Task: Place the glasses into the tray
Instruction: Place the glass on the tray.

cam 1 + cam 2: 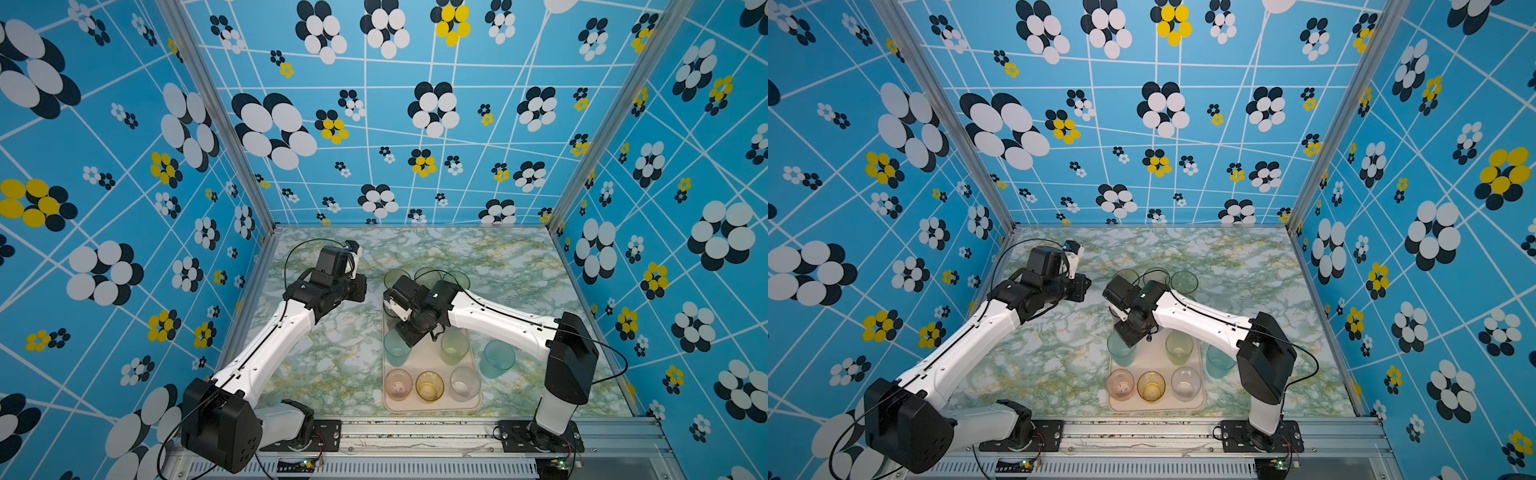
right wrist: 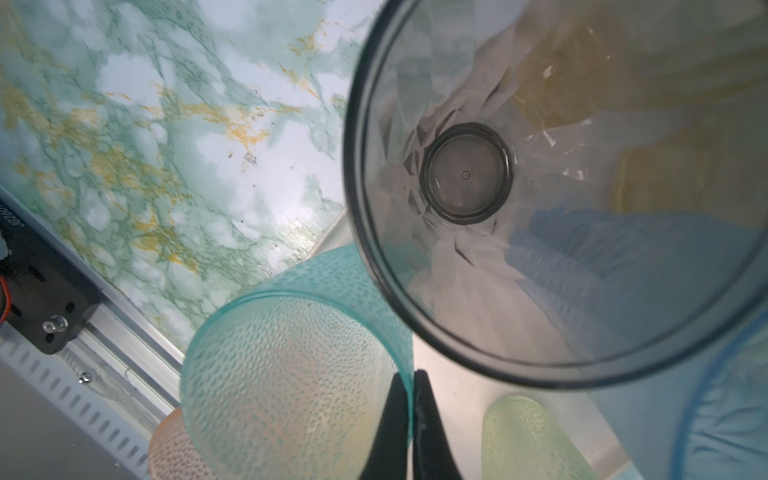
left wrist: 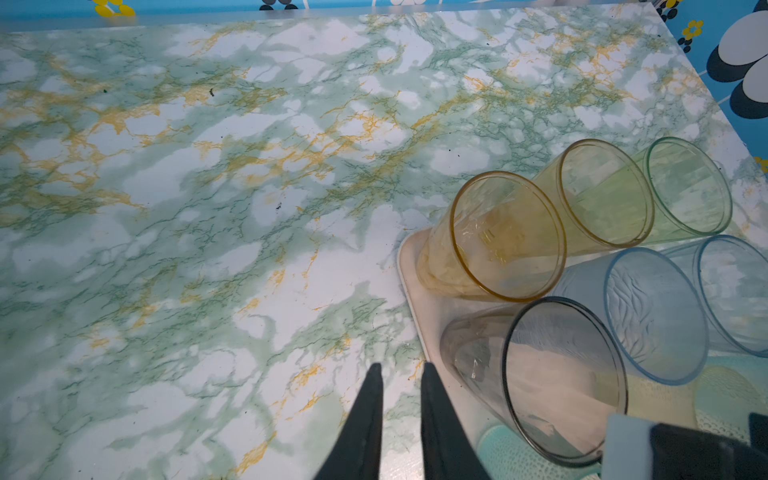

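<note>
The cream tray lies near the table's front edge. Pink, amber and clear glasses stand in its front row, with a green glass behind them. My right gripper is shut on the rim wall of a dotted teal glass, which is at the tray's left side. A tall grey glass stands just beyond it. My left gripper hangs over bare table left of the tray, slightly open with nothing between its fingers.
Another teal glass stands on the table just right of the tray. Tall amber, yellow, green and blue glasses crowd the tray's far end. Patterned walls close three sides. A metal rail runs along the front.
</note>
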